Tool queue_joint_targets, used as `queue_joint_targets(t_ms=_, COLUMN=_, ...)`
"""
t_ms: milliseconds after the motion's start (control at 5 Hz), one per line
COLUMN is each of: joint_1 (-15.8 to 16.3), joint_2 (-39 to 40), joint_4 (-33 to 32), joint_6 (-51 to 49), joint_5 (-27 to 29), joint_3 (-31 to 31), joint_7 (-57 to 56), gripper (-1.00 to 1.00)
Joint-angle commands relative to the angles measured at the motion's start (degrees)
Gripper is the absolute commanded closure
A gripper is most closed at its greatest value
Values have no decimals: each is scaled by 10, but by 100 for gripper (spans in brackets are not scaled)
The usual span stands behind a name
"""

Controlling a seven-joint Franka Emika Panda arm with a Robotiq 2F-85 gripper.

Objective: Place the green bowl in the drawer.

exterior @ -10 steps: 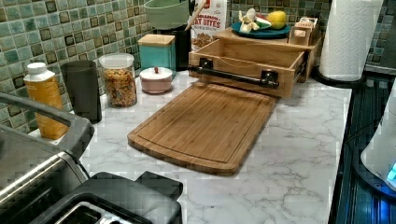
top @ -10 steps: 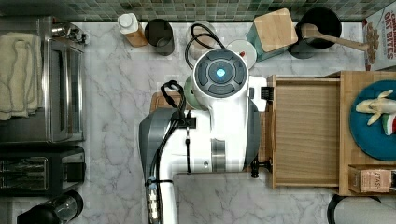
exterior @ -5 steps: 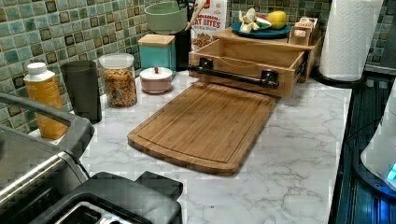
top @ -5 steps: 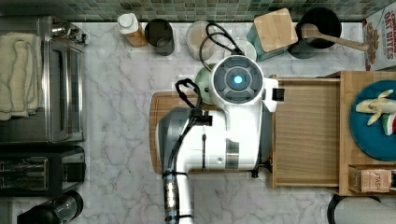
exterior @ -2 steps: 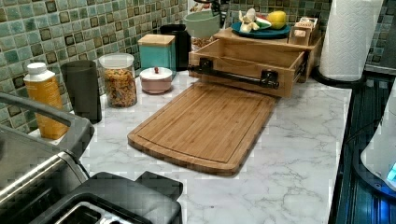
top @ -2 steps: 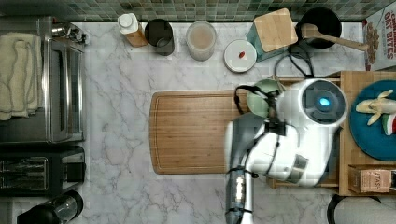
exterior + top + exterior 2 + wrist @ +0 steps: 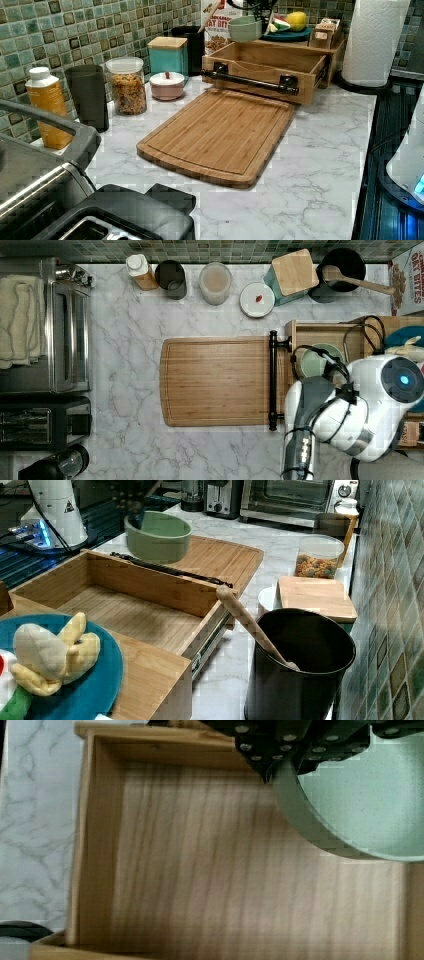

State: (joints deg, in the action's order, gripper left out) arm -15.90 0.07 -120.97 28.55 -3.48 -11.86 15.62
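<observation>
Wrist view: the gripper (image 7: pixel 287 757) clamps the green bowl (image 7: pixel 360 800) by its rim. It hangs above the drawer (image 7: pixel 200 870), clear of the wooden bottom.

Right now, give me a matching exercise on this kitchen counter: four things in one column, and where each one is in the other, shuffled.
Things:
1. green bowl
2. wooden spoon
3. toy banana
4. cutting board

Places:
A. on the blue plate
B. flat on the marble counter
C. held in the air over the open drawer
D. standing in the black pot

Pairs: 1-C, 2-D, 3-A, 4-B
</observation>
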Motion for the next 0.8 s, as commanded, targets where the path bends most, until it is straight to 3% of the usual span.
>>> queue_joint_targets(t_ms=200, joint_1=-9, joint_2=-11, joint_4=-19, joint_6=112, joint_5=74, joint_3=-21, joint_7=-109, gripper=100)
queue_joint_targets(t_ms=600, joint_1=-39, joint_2=49, joint_4=38, joint_6=70, joint_5=99, joint_3=-41, joint_7=-178, gripper=100)
queue_joint_targets(t_ms=800, joint_1=20, joint_2=78, joint_4=50, joint_6=46, joint_5=130, joint_3=-110, joint_7=-184, gripper=100)
